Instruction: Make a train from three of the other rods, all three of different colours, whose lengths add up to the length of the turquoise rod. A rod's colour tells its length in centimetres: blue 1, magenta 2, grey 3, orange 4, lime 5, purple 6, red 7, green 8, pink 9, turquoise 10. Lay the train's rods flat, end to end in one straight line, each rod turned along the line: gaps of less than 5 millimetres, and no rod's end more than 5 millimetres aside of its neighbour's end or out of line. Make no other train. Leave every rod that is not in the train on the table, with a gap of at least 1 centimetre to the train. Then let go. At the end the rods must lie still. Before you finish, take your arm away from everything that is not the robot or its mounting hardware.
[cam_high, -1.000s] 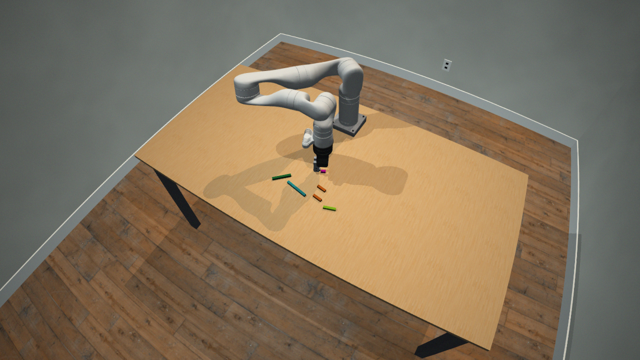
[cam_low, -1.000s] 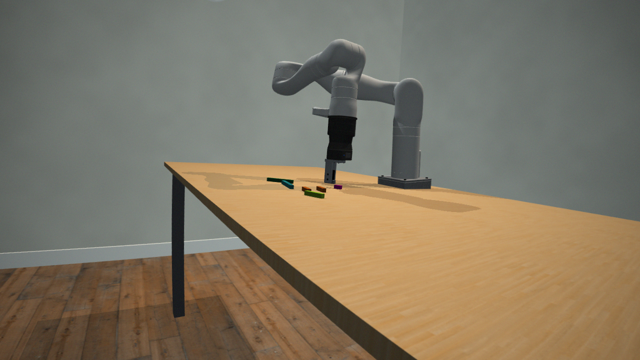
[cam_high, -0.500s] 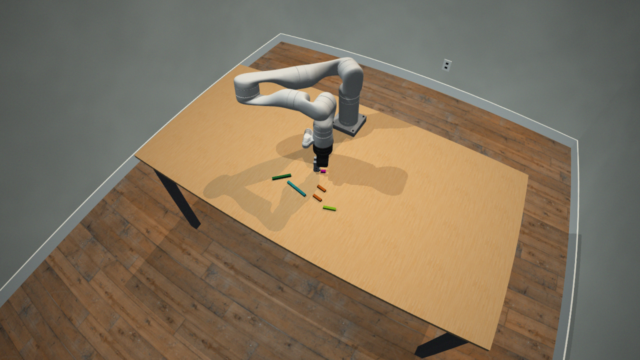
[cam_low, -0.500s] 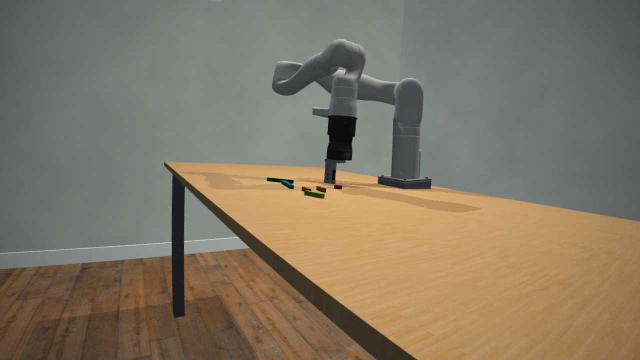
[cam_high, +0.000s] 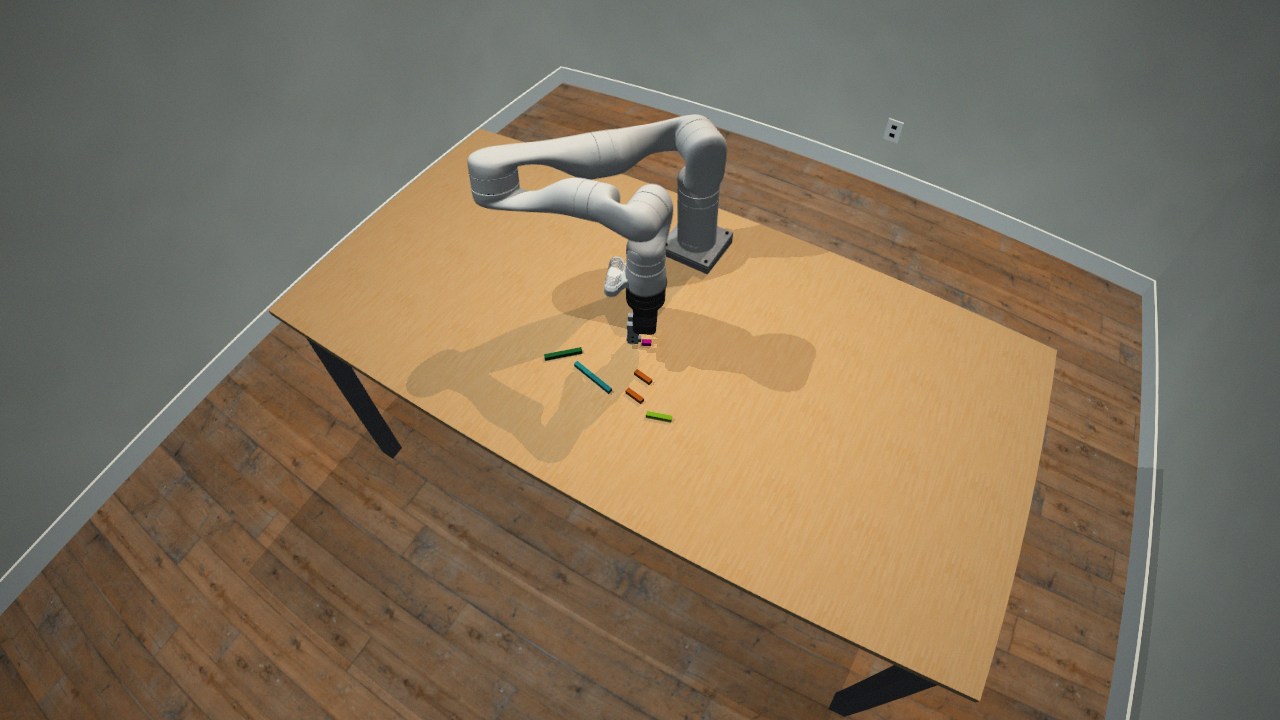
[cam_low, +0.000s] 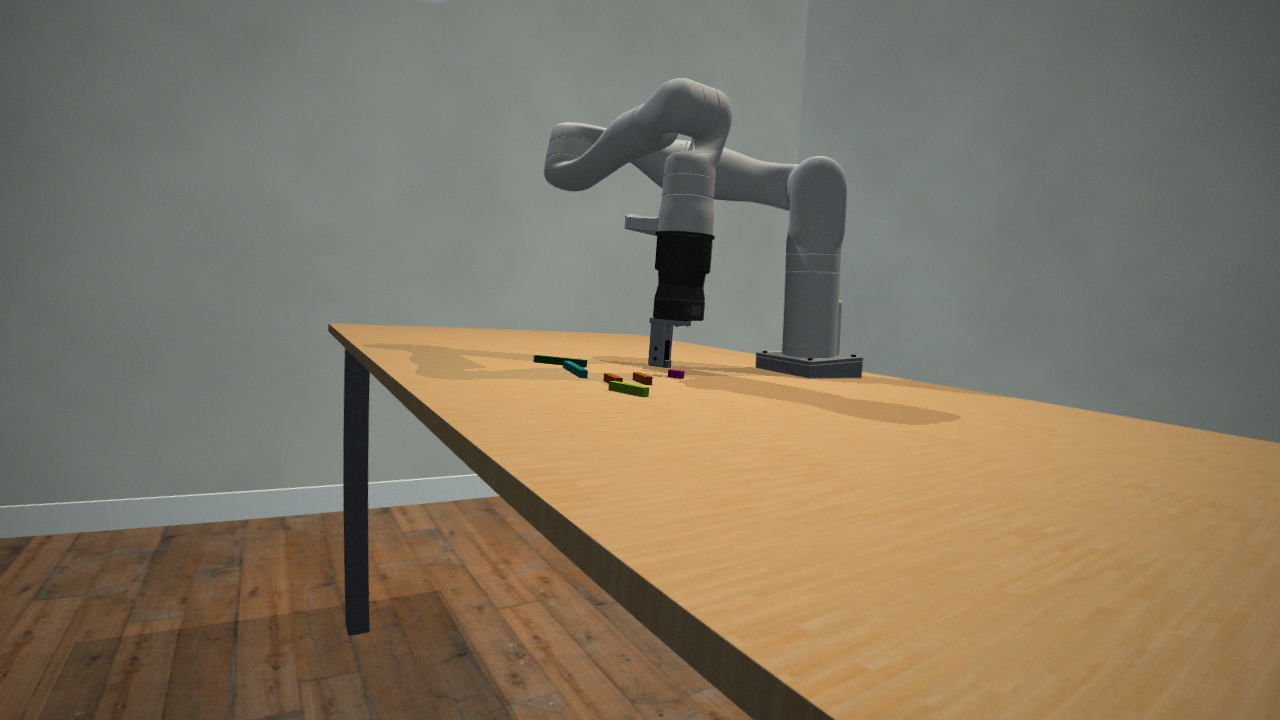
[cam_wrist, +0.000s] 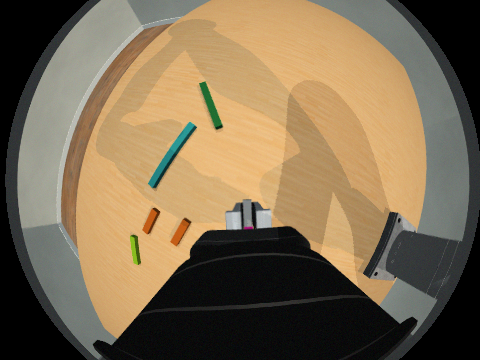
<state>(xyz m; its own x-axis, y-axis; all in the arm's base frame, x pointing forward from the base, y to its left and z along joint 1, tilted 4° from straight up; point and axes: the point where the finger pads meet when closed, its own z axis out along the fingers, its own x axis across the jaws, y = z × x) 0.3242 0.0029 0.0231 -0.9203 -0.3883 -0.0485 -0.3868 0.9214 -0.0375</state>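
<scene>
My gripper (cam_high: 633, 338) (cam_low: 660, 364) (cam_wrist: 247, 211) is low at the table, shut on a slim grey rod (cam_wrist: 247, 206) that shows between the fingers in the wrist view. The magenta rod (cam_high: 646, 342) (cam_low: 675, 374) (cam_wrist: 248, 228) lies just beside the fingers, in line with the grey one; my gripper body hides most of it in the wrist view, and I cannot tell the gap between them. The lime rod (cam_high: 658, 416) (cam_low: 629, 389) (cam_wrist: 135, 250) lies apart, beyond two orange rods. The turquoise rod (cam_high: 592, 377) (cam_low: 574, 368) (cam_wrist: 172, 154) lies slanted.
One orange rod (cam_high: 642, 377) (cam_low: 641, 378) (cam_wrist: 181, 232) lies nearer the gripper than the other orange rod (cam_high: 634, 394) (cam_low: 612, 377) (cam_wrist: 151, 221). The green rod (cam_high: 563, 353) (cam_low: 560, 360) (cam_wrist: 211, 106) lies past the turquoise one. The arm's base (cam_high: 699, 253) (cam_low: 808, 365) stands behind.
</scene>
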